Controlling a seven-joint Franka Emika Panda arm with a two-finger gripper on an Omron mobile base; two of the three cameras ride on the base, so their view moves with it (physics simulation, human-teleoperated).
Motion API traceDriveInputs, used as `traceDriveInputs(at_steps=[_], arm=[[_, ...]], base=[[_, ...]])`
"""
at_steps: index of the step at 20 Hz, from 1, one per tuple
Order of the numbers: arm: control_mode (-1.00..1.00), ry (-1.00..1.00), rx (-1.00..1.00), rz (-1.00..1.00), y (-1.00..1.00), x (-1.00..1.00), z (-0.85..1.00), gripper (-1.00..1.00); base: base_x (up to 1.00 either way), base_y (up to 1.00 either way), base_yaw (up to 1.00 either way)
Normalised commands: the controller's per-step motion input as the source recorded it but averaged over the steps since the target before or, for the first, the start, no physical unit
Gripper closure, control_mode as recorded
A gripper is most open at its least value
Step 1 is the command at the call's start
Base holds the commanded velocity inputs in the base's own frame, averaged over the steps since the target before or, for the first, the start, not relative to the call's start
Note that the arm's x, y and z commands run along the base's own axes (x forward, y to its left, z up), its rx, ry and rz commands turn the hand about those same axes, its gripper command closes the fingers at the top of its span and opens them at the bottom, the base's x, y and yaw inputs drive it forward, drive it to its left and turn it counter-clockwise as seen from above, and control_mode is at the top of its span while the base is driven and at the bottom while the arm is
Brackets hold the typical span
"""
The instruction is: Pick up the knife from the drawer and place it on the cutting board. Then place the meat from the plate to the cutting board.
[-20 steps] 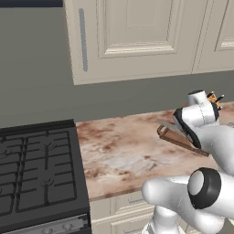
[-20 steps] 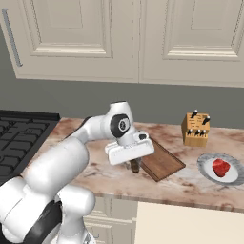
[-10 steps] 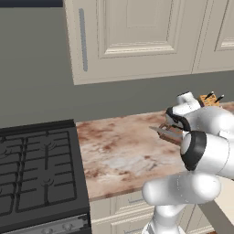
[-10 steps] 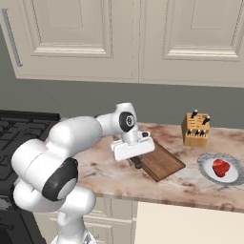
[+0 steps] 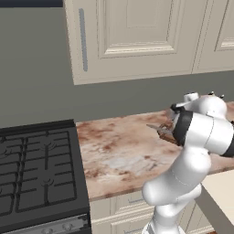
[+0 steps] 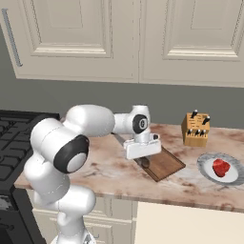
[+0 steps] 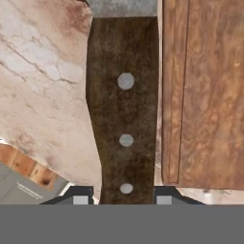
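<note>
I see the knife (image 7: 125, 109) handle clamped between my fingers (image 7: 122, 194), held over the marble surface (image 7: 43, 90) just beside the cutting board (image 7: 205, 95) rim. Open surface lies toward the stove (image 5: 36, 173); the meat (image 6: 220, 167) sits on its plate (image 6: 206, 171), well apart.

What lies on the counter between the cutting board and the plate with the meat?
Nothing: in the right base view, bare marble separates the cutting board from the plate; the knife block stands behind that gap.

Glossy white arm (image 6: 90, 121) of rounded segments, dark round joint caps, boxy white hand, small dark fingertips (image 7: 80, 193).
</note>
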Motion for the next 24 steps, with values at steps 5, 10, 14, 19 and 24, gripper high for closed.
traceDriveInputs(at_steps=[5,10,14,19,24], arm=[[-1.0,-0.06,0.19,0.07,-0.16,0.11,-0.12,1.0],[-1.0,-0.13,0.12,0.01,-0.03,0.0,-0.05,1.0],[-1.0,-0.1,0.01,-0.01,0.0,0.0,-0.02,1.0],[-1.0,-0.1,0.01,-0.03,0.0,0.0,-0.03,1.0],[-1.0,-0.04,0.0,-0.05,0.11,0.0,-0.09,1.0]], base=[[0.0,0.0,0.0],[0.0,0.0,0.0],[0.0,0.0,0.0],[0.0,0.0,0.0],[0.0,0.0,0.0]])
